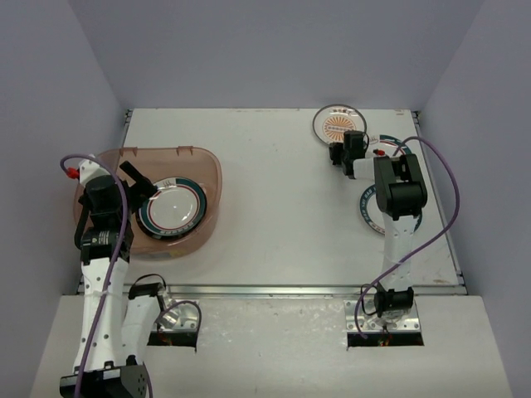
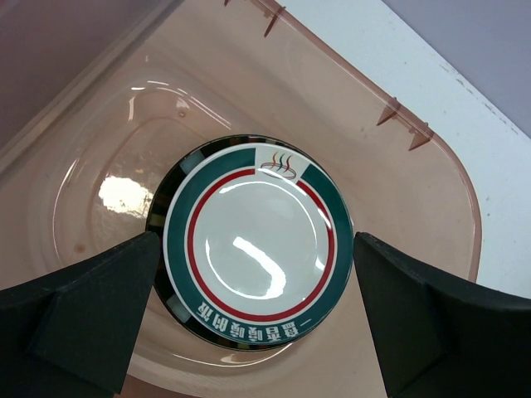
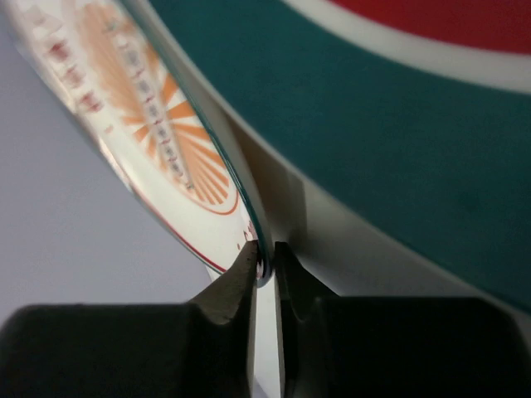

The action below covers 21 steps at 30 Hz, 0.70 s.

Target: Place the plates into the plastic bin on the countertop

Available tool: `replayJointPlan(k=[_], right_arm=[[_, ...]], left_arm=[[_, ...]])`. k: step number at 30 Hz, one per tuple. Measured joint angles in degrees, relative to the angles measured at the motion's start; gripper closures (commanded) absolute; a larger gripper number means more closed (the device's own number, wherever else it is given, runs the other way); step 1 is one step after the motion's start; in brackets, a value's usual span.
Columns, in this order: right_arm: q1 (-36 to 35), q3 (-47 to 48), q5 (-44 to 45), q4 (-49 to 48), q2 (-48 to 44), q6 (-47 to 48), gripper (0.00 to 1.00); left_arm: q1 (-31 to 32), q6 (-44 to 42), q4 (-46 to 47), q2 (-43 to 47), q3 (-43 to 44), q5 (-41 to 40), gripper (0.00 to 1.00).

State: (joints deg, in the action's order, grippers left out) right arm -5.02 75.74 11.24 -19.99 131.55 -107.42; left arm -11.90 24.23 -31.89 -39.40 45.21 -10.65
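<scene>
Pickup under way: the right gripper [image 3: 264,264] pinches the orange plate's [image 1: 338,123] rim at the countertop's [image 1: 274,215] one o'clock. At nine, the left gripper [image 1: 138,182] gapes over the bin [image 1: 209,162], plates [image 2: 257,257] stacked inside. Next, likely: lift it clear and carry it left.

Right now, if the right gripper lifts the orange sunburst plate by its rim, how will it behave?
Probably stiff: the orange sunburst plate looks like hard glazed ceramic, so it should not flex. Likely slippery, since its glossy rim sits only between the tips of the right gripper. Held at one edge, it may tilt downward, and would probably chip if dropped.
</scene>
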Motion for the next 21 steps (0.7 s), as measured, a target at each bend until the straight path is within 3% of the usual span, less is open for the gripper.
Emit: replayJointPlan(k=[6,11,21], right_arm=[[-0.05,-0.76,-0.62,-2.89,0.31,2.16,1.00],[-0.26,-1.13,-3.71,-2.95,-1.02,9.83,1.00],[-4.96,-20.18,-23.83,-1.07,-21.74,28.14,1.00]], left_arm=[[0.00,0.00,0.01,0.10,0.00,0.49,0.00],[0.00,-0.03,0.02,0.16,0.00,0.96,0.00],[0.81,-2.27,3.68,1.13,-0.64,10.49,0.00]])
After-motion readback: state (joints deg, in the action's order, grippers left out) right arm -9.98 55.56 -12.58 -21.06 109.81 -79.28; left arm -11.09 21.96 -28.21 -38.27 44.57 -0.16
